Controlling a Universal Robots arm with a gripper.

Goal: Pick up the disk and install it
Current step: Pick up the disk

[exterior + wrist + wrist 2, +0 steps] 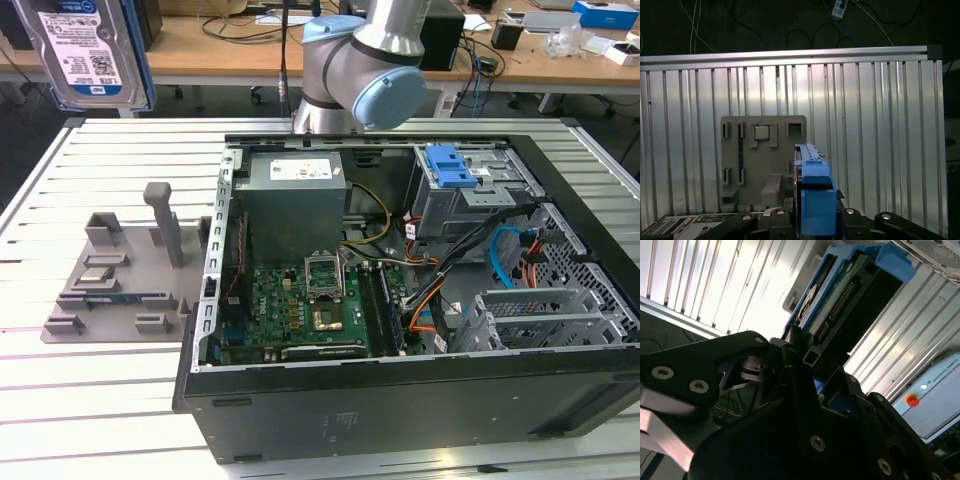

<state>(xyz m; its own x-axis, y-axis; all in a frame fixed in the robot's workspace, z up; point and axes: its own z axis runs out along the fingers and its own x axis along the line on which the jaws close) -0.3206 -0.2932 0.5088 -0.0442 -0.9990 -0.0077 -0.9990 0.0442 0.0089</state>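
silver-faced disk (85,50), one item, held aloft at the exterior view's left, high over the far left part of the slotted aluminium table (110,400). its blue-and-white label (88,60) faces the exterior camera, with blue side rails (143,60) down its edges. the long axis stands near vertical with a slight tilt, and the upper end is cut off by the frame.

in the first wrist view the disk (815,200) shows edge-on. its long axis runs straight out from the gripper (815,222) toward the table below, and the far end lies over the edge of the grey fixture plate (762,160).

in the second wrist view the connector edge (840,302) of the disk is turned to the camera.

gripper, black, clamped narrow on the disk, one finger (797,347) pressed to each broad side.

arm (365,60), grey with pale blue joint caps. its joints stand behind the computer case (400,410) at the table's far side, well apart from the disk in the exterior view.

computer case, open, lying on its side on the table. inside are:
- a green motherboard (290,300)
- a grey power supply (295,190) with a white sticker
- a blue latch (450,165) on the drive cage

fixture plate, flat on the table just beside the case, on the exterior view's left.
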